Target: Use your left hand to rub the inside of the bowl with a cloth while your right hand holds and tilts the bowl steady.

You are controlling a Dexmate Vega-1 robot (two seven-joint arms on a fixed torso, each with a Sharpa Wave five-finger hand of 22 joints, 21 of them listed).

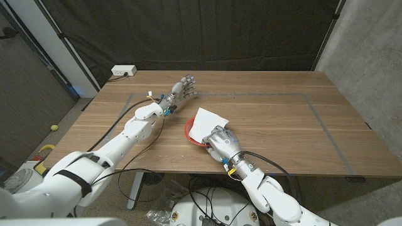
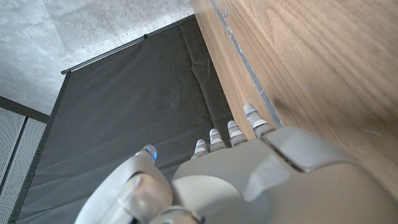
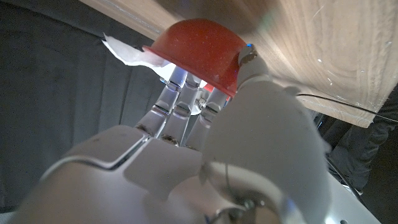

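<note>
A red bowl sits near the table's front middle, with a white cloth lying in it and hanging over its far rim. My right hand grips the bowl's near side. In the right wrist view the thumb lies on the outside of the red bowl and the fingers reach over its rim into the bowl, with the white cloth poking out beyond. My left hand hangs over the table, behind and to the left of the bowl, apart from the cloth. Its fingers are spread and hold nothing.
A white power strip lies at the table's far left corner. A grey tape line marks a rectangle on the wooden table. A black curtain hangs behind. Cables trail along the left arm.
</note>
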